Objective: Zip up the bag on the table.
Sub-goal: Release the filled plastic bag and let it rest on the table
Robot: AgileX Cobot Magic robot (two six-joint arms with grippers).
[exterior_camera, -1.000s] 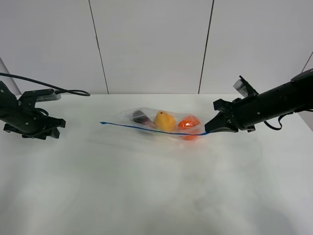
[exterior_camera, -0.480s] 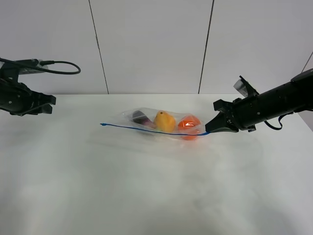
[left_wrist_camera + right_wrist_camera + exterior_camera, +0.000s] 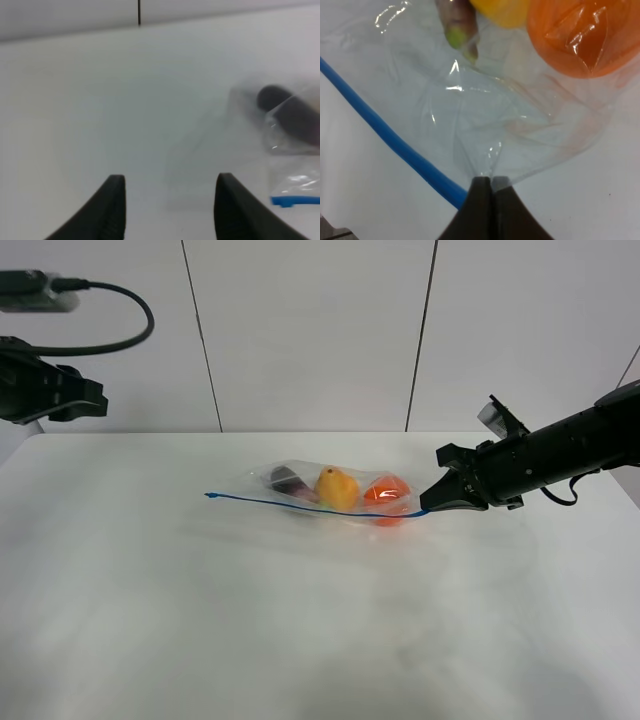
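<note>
Bag [image 3: 330, 490] of clear crinkly plastic lay near the middle of the large plain white worktop [image 3: 300, 640]. It held orange, yellow and purple produce, and its blue zipper strip [image 3: 290, 504] ran along the near edge. The right tool [image 3: 490, 181] was pinched shut on the bag's corner at the strip's right end, apparently to anchor it taut. The left tool [image 3: 169, 200] hung wide open and empty, raised well apart from the bag, probably free to run along the strip.
</note>
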